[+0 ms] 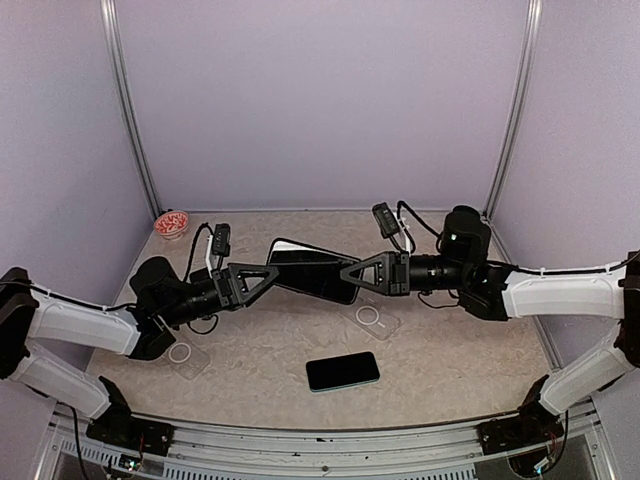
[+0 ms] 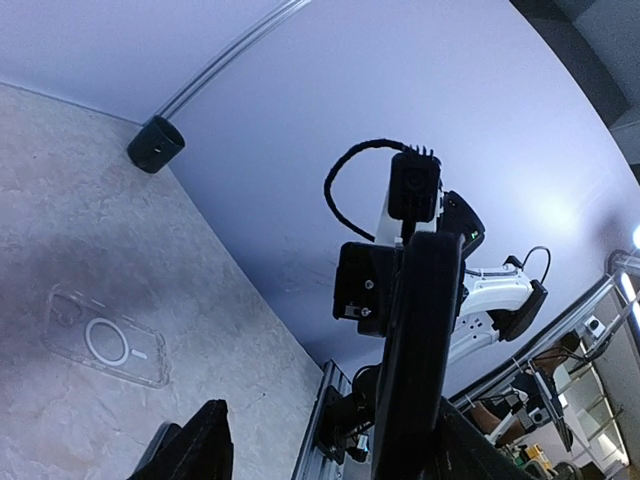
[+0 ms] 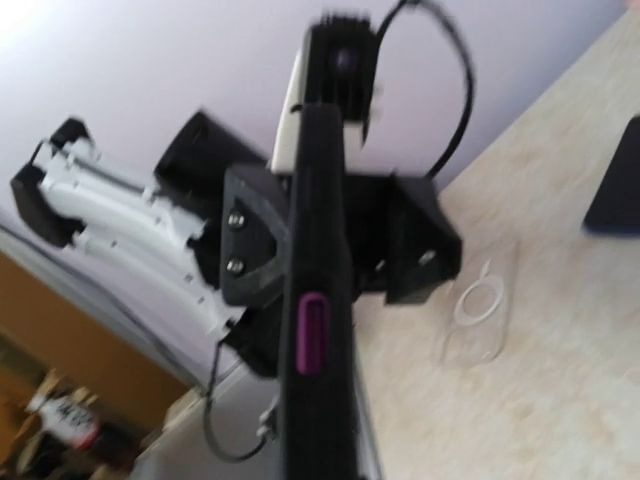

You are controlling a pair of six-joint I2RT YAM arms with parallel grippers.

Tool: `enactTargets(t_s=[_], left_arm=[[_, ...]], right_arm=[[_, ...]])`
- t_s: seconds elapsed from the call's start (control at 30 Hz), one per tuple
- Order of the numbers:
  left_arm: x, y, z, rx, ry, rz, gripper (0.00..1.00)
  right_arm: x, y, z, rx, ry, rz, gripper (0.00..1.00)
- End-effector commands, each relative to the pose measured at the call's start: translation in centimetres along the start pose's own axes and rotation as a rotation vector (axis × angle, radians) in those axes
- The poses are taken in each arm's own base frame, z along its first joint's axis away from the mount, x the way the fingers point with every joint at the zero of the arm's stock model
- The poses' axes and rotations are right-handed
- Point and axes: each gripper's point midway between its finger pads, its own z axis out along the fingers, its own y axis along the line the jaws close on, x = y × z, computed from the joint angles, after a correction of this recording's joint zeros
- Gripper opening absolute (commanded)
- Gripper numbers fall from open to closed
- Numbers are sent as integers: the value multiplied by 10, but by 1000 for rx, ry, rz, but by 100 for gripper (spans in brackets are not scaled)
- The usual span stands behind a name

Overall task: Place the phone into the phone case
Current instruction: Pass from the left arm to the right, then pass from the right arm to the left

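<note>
Both arms met above the middle of the worktop, pincers facing each other. Between them a dark handset was held clear of the surface, roughly level, its long axis running from arm to arm. Whether it already wore a case could not be told. The right wrist view showed it edge-on with a purple side button.

The right pincer was clamped tight on the right end of the handset. The left pincer stood at the left end with its jaws parted. In the left wrist view one finger stood apart from the handset.

A teal-edged phone lay flat, screen up, near the front of the worktop. A clear case lay just behind it, under the right pincer. A second clear case lay below the left arm. A small red-and-white bowl sat in the far left corner.
</note>
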Motion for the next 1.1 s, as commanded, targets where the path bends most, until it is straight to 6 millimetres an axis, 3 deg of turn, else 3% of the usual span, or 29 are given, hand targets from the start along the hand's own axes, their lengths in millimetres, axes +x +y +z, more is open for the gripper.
enactTargets(t_s=[0.0, 0.13, 0.3, 0.57, 0.7, 1.07], left_arm=[[-12, 18, -11, -131, -129, -55, 66], [-3, 7, -1, -97, -98, -53, 69], [15, -5, 29, -49, -23, -67, 68], [23, -2, 59, -6, 4, -81, 65], [21, -2, 64, 16, -9, -70, 63], [32, -35, 66, 220, 51, -26, 61]], right_arm=[[-30, 14, -13, 44, -158, -146, 0], [-35, 11, -17, 109, -196, -192, 0], [-37, 13, -17, 178, -223, -270, 0], [-38, 22, -18, 196, -242, -327, 0], [-37, 25, -18, 193, -241, -331, 0], [-40, 23, -21, 214, -258, -305, 0]])
